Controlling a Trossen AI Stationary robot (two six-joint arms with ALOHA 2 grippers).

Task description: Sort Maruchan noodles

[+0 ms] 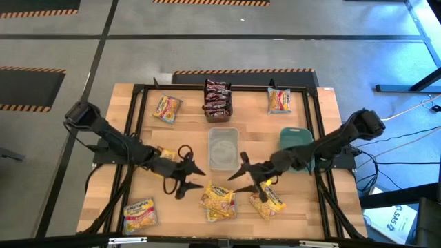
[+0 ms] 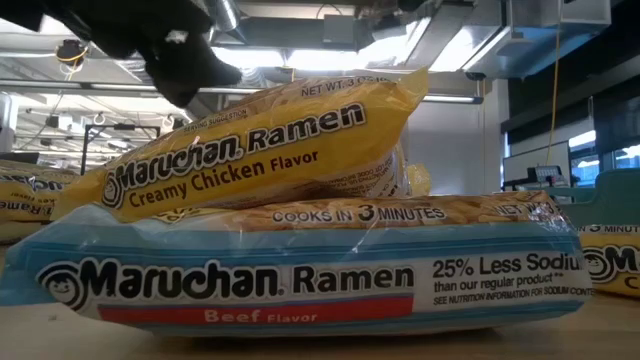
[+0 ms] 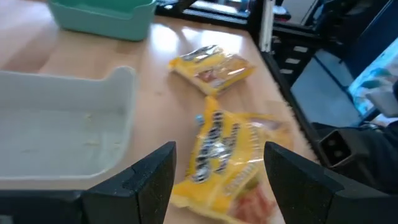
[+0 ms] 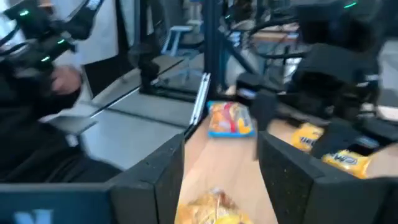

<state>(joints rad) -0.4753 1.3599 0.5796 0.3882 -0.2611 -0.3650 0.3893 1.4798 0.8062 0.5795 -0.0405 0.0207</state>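
From above, a clear rectangular plastic bin [image 1: 223,148] sits mid-table. The left gripper [image 1: 185,180] hangs just beside its near-left corner, fingers spread wide and holding nothing; the right gripper [image 1: 247,176] hangs at its near-right corner, also spread wide and empty. Between and below them lies a small heap of yellow Maruchan ramen packets [image 1: 218,201], with another yellow packet [image 1: 268,201] just right of it. A dark grey bin [image 1: 218,103] behind the clear bin holds dark brown-red packets [image 1: 216,91]. A teal bin [image 1: 298,146] stands to the clear bin's right, partly covered by the right arm. Single packets lie far-left [image 1: 166,108], far-right [image 1: 279,100] and near-left [image 1: 139,214] of the clear bin.

At table height, a yellow Creamy Chicken packet [image 2: 250,150] leans on a blue Beef packet [image 2: 300,285], blocking most of the table behind.

The left wrist view shows the yellow packet [image 3: 227,158] between spread fingers [image 3: 149,180].

The right wrist view shows spread fingers [image 4: 155,171] over wood and a distant packet [image 4: 230,118].
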